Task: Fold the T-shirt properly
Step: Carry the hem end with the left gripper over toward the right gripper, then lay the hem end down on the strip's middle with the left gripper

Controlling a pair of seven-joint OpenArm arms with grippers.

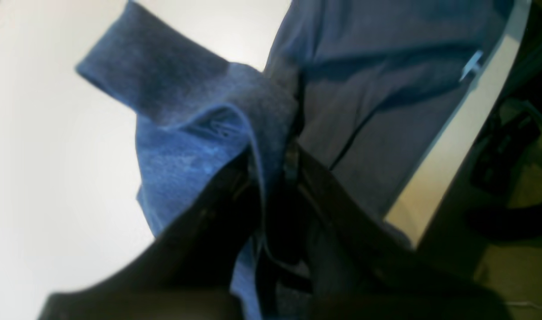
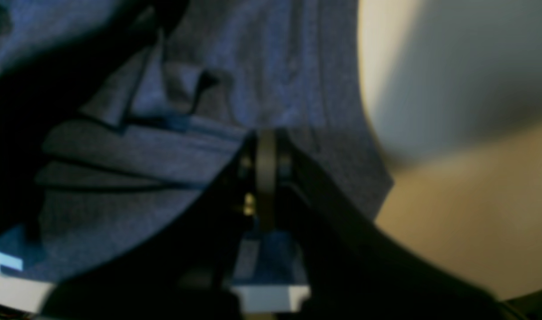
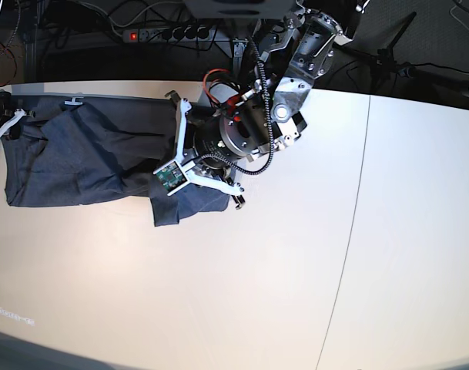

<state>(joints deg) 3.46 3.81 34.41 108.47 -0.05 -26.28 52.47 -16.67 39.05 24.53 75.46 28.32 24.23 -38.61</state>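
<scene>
- T-shirt [image 3: 88, 158]: lies crumpled along the far left part of the tabletop [image 3: 219, 293].
- Left claw [image 1: 277, 146]: closed, pinching a raised fold of the T-shirt.
- Right claw [image 2: 265, 151]: closed, empty, above the cloth at the tabletop's left edge.

Left gripper [image 1: 280, 151] closed, fingers pinching a fold of the T-shirt [image 1: 186, 133]; arm reaches in from the far edge, wrist bent down. Right gripper [image 2: 266, 151] closed, empty, above the cloth at the table's left edge.
</scene>
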